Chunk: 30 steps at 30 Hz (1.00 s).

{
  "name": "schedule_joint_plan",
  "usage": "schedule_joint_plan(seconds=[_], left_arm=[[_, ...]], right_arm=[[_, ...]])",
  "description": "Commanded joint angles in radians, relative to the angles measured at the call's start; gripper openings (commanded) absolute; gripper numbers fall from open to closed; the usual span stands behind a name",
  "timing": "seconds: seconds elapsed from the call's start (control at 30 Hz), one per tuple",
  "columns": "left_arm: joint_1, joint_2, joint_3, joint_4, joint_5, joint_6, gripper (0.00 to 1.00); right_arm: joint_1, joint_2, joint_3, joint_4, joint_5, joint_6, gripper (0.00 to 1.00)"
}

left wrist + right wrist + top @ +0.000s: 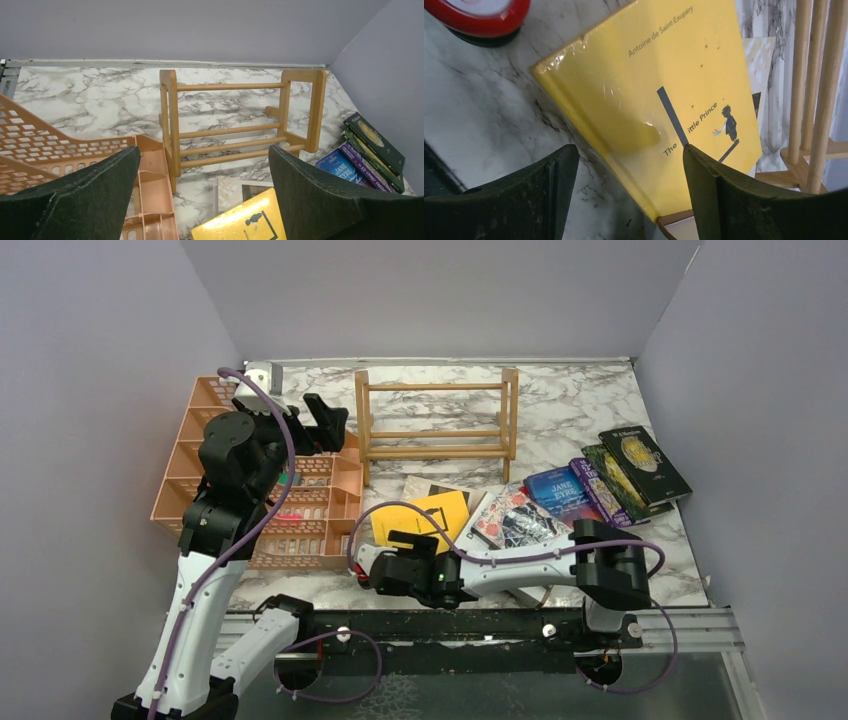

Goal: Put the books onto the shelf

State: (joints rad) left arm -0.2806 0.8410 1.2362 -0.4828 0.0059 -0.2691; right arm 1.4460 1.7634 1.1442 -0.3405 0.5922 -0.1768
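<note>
Yellow book: laid flat toward the near edge of the table, before the shelf, long axis angled shelfward. Right gripper: nearer; jaws parted, nothing grasped, the book's near corner framed between them. Left gripper: spread wide, empty.

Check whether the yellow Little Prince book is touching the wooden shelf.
Apart. The left wrist view shows bare marble table between the yellow Little Prince book and the wooden shelf.
</note>
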Motion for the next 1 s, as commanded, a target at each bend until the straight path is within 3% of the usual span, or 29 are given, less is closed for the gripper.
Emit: schedule_joint_plan(seconds=[0.0,0.13,0.3,0.4,0.5,0.77,0.97], left_arm=[[0.008,0.004,0.012,-0.015,-0.031,0.001,0.99],[0.008,0.007,0.006,-0.020,-0.040,0.002,0.99],[0.007,0.009,-0.005,-0.013,-0.076,-0.017,0.99],[0.008,0.008,-0.005,-0.006,-0.093,-0.018,0.99],[0.008,0.016,-0.005,-0.004,-0.094,-0.014,0.99],[0.008,0.039,-0.019,0.003,-0.113,-0.025,0.99],[0.008,0.051,0.026,0.015,-0.141,0.000,0.99]], right_arm=[[0.011,0.058,-0.028,0.048,0.103,-0.057,0.81],[0.013,0.084,-0.051,0.120,0.109,-0.080,0.81],[0.013,0.130,-0.133,0.435,0.261,-0.170,0.81],[0.013,0.180,-0.134,0.533,0.287,-0.246,0.79],[0.013,0.184,-0.142,0.573,0.258,-0.270,0.67],[0.015,0.090,-0.212,0.684,0.171,-0.312,0.54],[0.015,0.071,-0.223,0.735,0.119,-0.375,0.35]])
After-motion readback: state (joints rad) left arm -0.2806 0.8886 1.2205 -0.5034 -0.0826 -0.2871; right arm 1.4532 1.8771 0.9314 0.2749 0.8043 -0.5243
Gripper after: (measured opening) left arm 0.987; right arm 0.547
